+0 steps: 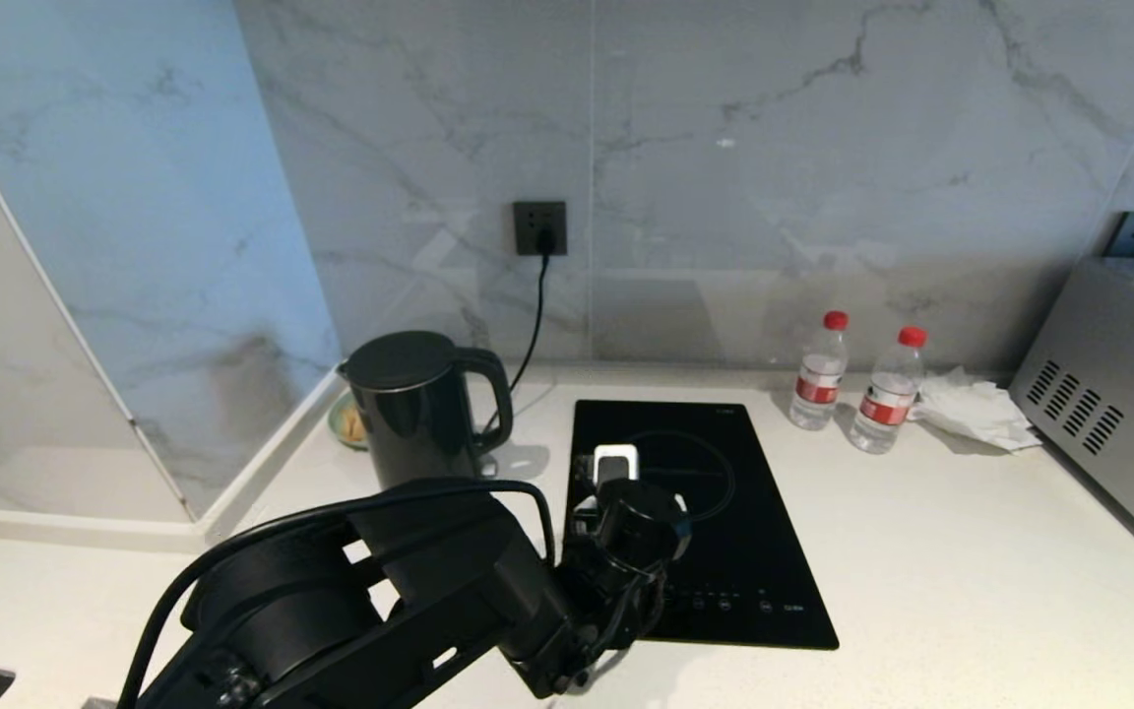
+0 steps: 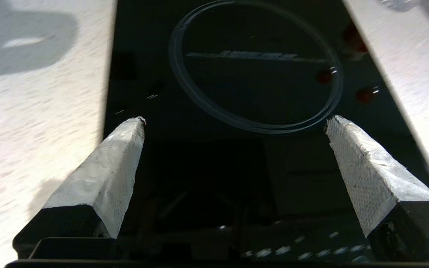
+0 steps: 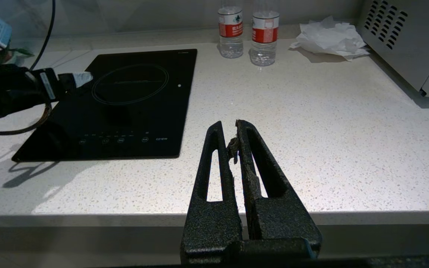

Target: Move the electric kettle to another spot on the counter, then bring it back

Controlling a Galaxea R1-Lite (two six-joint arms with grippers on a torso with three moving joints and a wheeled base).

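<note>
The electric kettle, tall and glossy black with a loop handle on its right, stands upright at the back left of the counter, near the wall corner. My left gripper hovers over the left part of the black induction hob, to the right of the kettle and nearer the front, apart from it. In the left wrist view the left gripper is open, its white-padded fingers wide apart with only the hob's ring between them. My right gripper is shut and empty above the counter's front edge.
A cord runs from the wall socket down behind the kettle. Two red-capped water bottles, a crumpled tissue and a silver oven sit at the back right. A small dish lies behind the kettle.
</note>
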